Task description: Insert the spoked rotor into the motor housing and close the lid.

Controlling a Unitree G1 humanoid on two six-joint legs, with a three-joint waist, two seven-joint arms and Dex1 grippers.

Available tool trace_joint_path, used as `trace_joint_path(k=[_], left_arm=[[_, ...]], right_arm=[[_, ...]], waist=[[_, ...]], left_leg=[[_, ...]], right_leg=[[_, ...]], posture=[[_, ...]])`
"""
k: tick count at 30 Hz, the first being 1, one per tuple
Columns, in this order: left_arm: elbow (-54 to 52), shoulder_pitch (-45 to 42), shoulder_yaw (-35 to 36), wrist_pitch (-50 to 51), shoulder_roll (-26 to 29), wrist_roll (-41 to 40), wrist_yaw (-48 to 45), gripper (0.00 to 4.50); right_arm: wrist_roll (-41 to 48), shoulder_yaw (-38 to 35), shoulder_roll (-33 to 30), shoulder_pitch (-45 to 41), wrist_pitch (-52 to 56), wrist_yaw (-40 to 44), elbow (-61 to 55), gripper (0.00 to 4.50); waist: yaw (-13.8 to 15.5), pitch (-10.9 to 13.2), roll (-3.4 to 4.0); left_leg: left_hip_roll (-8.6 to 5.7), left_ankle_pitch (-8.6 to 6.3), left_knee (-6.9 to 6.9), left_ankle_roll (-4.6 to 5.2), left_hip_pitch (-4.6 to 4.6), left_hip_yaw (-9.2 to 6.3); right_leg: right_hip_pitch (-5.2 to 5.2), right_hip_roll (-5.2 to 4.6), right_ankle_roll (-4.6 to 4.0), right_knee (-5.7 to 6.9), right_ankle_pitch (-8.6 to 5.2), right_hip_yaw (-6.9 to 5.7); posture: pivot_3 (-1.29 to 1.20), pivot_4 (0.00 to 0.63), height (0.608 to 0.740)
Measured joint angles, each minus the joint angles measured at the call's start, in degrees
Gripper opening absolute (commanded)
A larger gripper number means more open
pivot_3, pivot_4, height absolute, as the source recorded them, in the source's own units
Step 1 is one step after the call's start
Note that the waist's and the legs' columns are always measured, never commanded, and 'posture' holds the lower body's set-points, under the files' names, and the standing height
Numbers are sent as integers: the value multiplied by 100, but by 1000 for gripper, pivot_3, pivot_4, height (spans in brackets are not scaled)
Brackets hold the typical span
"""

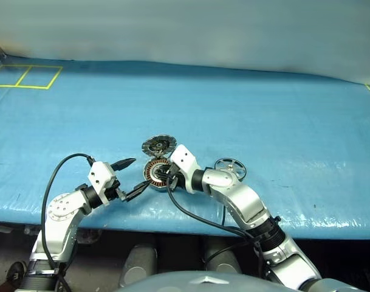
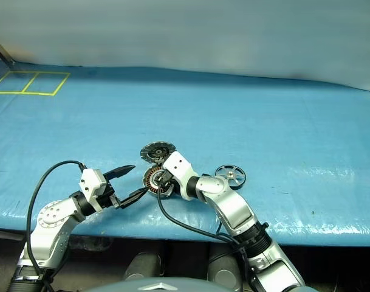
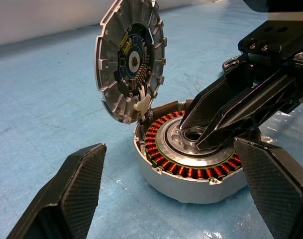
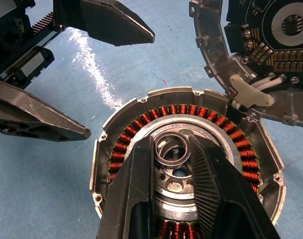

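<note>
The motor housing (image 1: 152,174) sits on the blue table, its copper windings (image 3: 167,165) ringing a silver centre bearing. Its lid (image 1: 158,145) stands tilted open at the far edge, the segmented inner face (image 3: 131,59) showing. My right gripper (image 1: 166,178) reaches into the housing from the right, its fingers (image 4: 134,184) narrowed around the centre bearing (image 4: 169,149). My left gripper (image 1: 141,173) hangs open just left of the housing, with nothing between its fingers (image 3: 81,184). The spoked rotor (image 1: 230,167) lies flat on the table to the right, behind my right forearm.
The blue cover (image 1: 282,121) spreads wide beyond the parts. Yellow tape squares (image 1: 27,76) mark the far left corner. The table's front edge (image 1: 142,222) runs just below both arms, and black cables (image 1: 191,216) loop off the wrists.
</note>
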Motion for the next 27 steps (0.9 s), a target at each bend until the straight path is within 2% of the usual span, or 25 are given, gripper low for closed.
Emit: trace_joint_path(k=[27], left_arm=[[124, 16, -20, -19, 0, 9, 40, 4500]], right_arm=[[-188, 10, -32, -20, -2, 5, -37, 698]], waist=[[-1, 0, 0]], left_leg=[[0, 1, 0, -1, 0, 0]], right_leg=[[0, 0, 0, 1, 0, 0]], posture=[[0, 150, 740]])
